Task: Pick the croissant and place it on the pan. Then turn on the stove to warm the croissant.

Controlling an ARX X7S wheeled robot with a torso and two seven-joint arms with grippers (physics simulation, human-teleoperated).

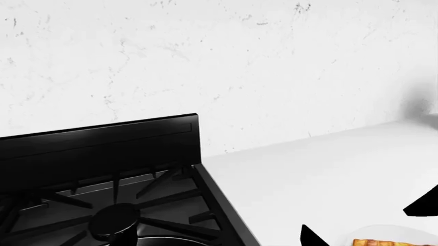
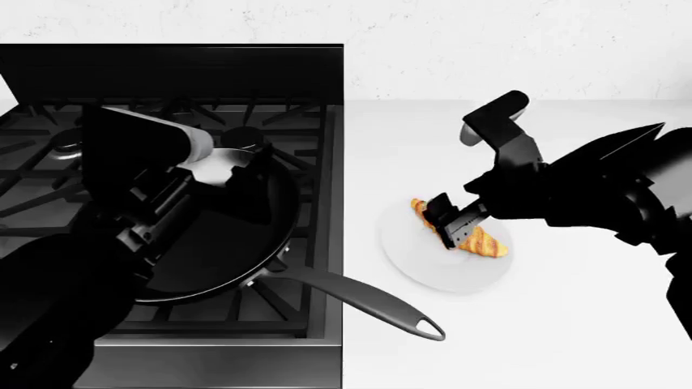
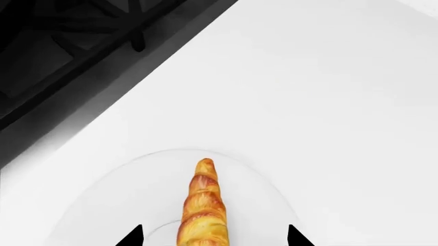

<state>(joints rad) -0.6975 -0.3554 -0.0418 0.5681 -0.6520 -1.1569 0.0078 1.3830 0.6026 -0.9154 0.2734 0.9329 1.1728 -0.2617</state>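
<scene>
Right gripper (image 2: 452, 224) hangs low over the croissant (image 2: 467, 233), its two dark fingertips (image 3: 131, 238) spread apart with the pastry lying between them. From the right wrist camera there is a clear gap on each side of the croissant, so the fingers straddle it without pressing on it, and I cannot see any contact. The croissant lies flat on a white plate (image 2: 416, 263) that sits on the pale countertop (image 2: 562, 324), just beside the stove (image 2: 313, 113). One golden tip points toward the stove's edge, the other end pokes out past the gripper toward the robot.

Over on the stove, the black pan (image 2: 222, 259) rests on the front grates, its slim grey handle reaching off the stove's corner toward the plate, its looped end lying near the plate's rim without touching it. The pan holds nothing that I can see.

Left gripper (image 2: 246, 180) hovers over the far side of the pan, above the burners. In the left wrist camera two dark fingertips (image 1: 313, 238) show well apart with only countertop, stove and a sliver of pan between them, so it is spread wide and carries nothing. The stove's knobs are out of sight from where the cameras look.
</scene>
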